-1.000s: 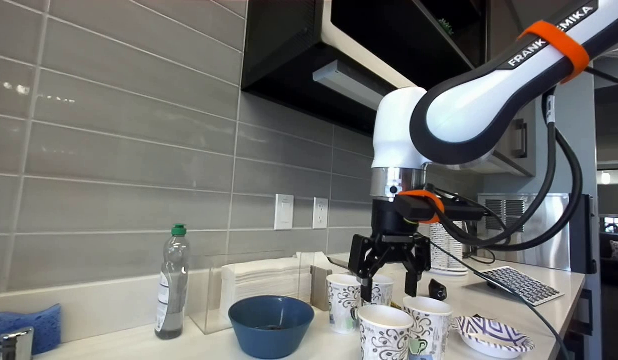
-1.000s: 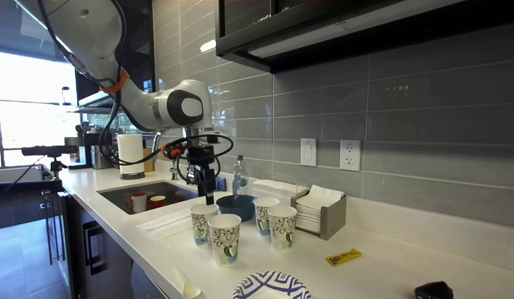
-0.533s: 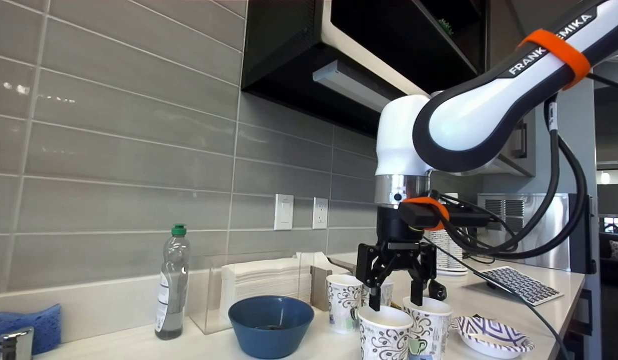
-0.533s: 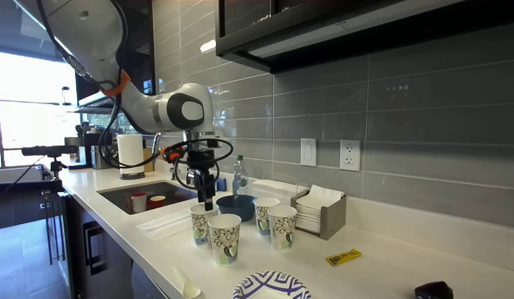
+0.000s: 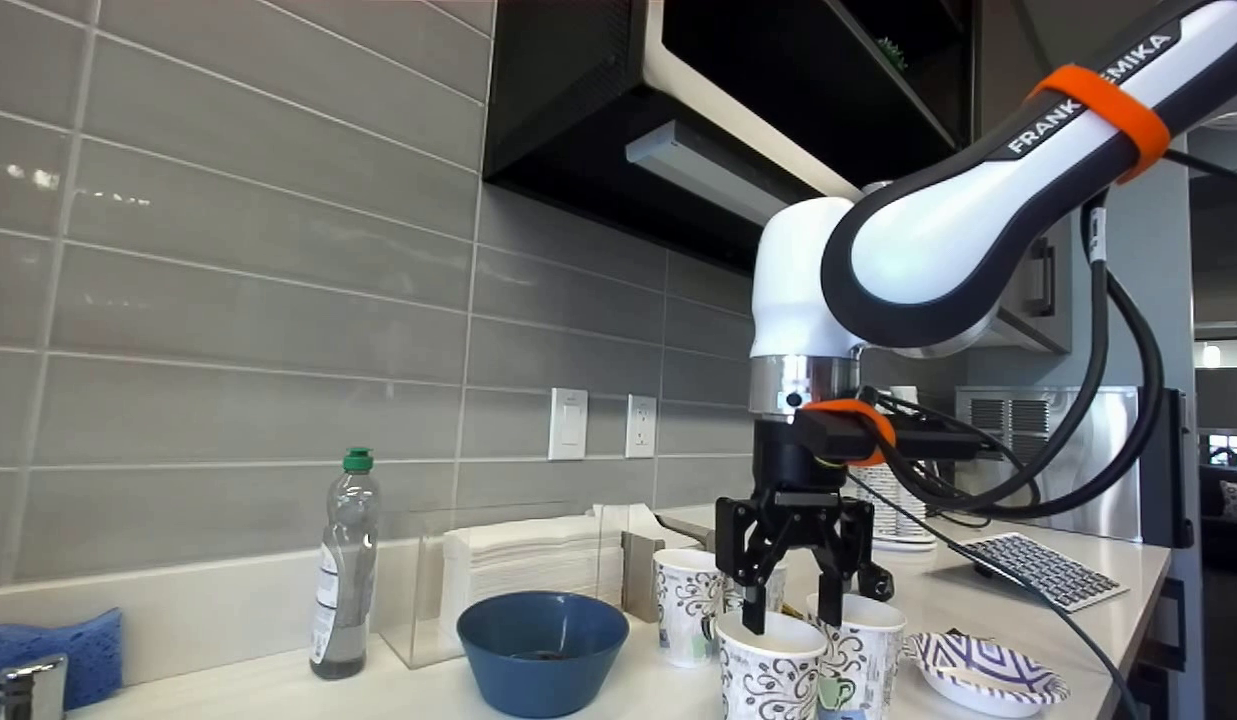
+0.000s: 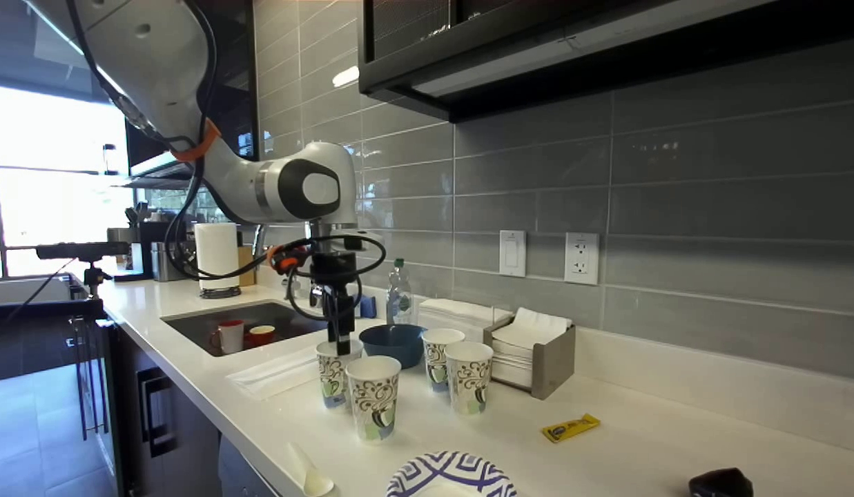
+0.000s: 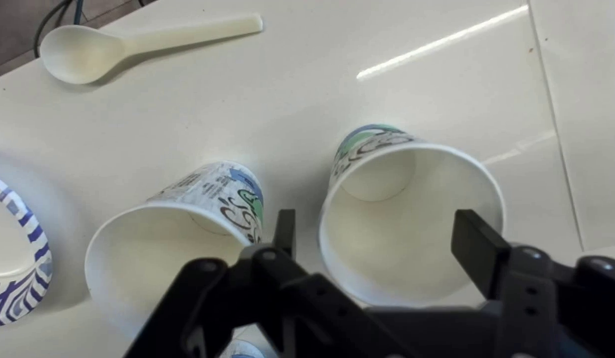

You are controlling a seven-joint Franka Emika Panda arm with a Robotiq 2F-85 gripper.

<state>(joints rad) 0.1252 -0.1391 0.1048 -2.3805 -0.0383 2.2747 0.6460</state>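
- One patterned cup (image 6: pixel 332 385) stands toward the surface's (image 6: pixel 647 442) front edge; another cup (image 6: pixel 375 406) stands just beside it.
- End effector (image 5: pixel 791 618) hangs at the first one's mouth, fingers spread wide.
- White spoon (image 6: pixel 309 476) lies beside that edge.

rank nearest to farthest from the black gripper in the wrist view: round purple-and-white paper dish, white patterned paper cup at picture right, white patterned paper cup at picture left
1. Right cup: at the open gripper, one jaw over its mouth.
2. Left cup: beyond the other jaw.
3. Paper dish: picture's left edge, partly cut off.
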